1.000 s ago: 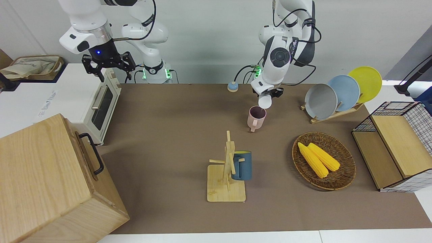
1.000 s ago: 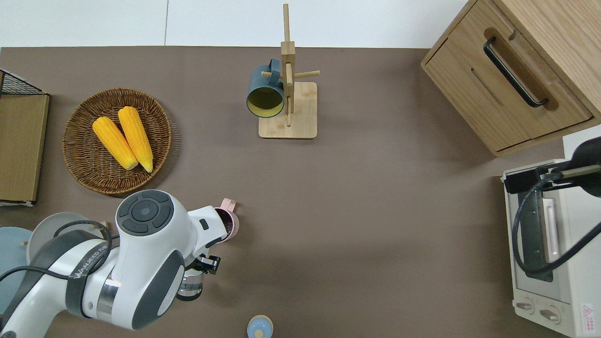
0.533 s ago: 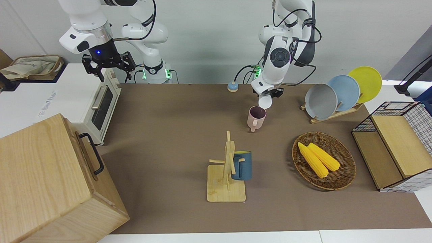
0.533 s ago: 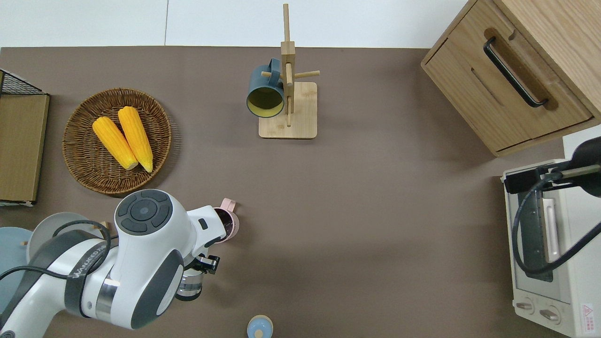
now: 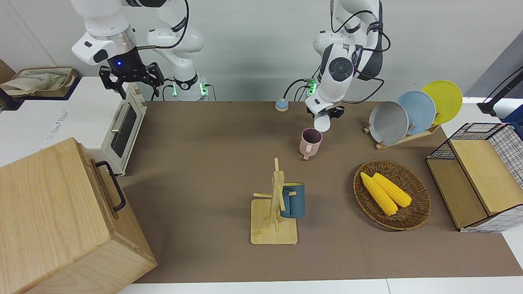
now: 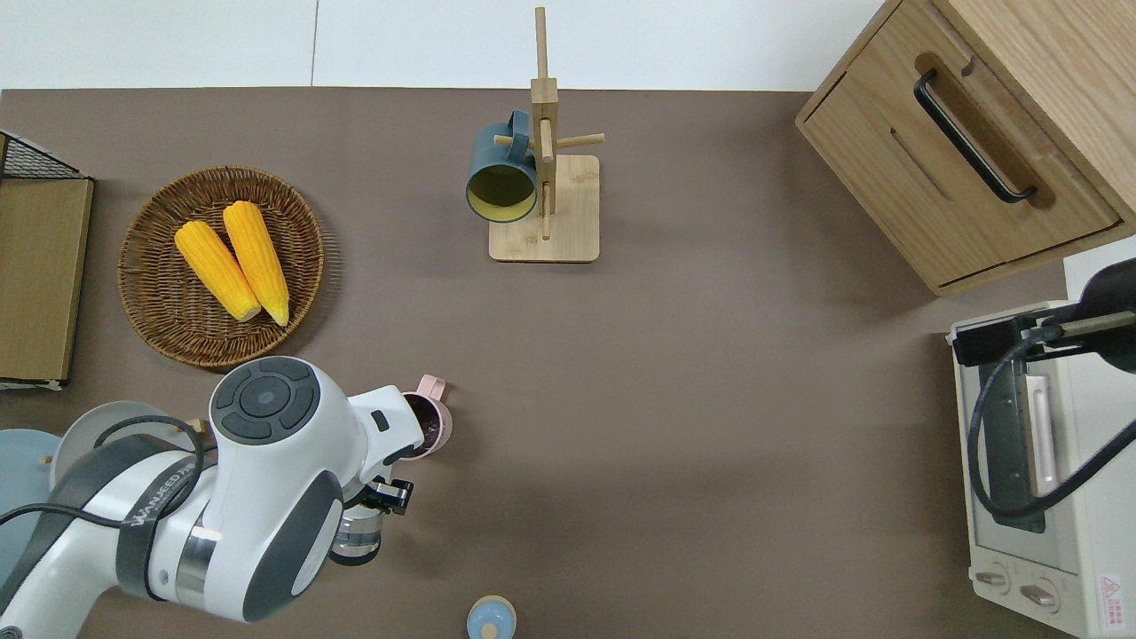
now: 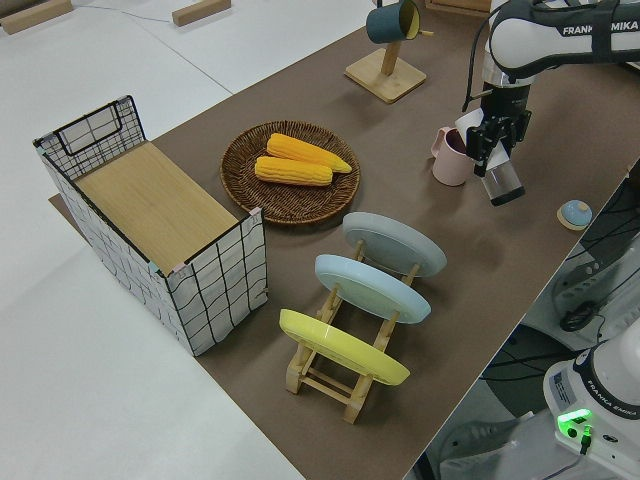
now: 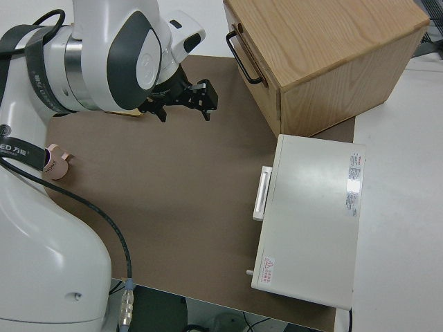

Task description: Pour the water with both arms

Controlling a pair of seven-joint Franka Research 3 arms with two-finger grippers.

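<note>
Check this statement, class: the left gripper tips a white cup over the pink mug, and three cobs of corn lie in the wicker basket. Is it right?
One detail is wrong. The wicker basket holds two cobs of corn, not three, as the overhead view shows. The rest stands: the left gripper tips a white cup over the pink mug.
</note>
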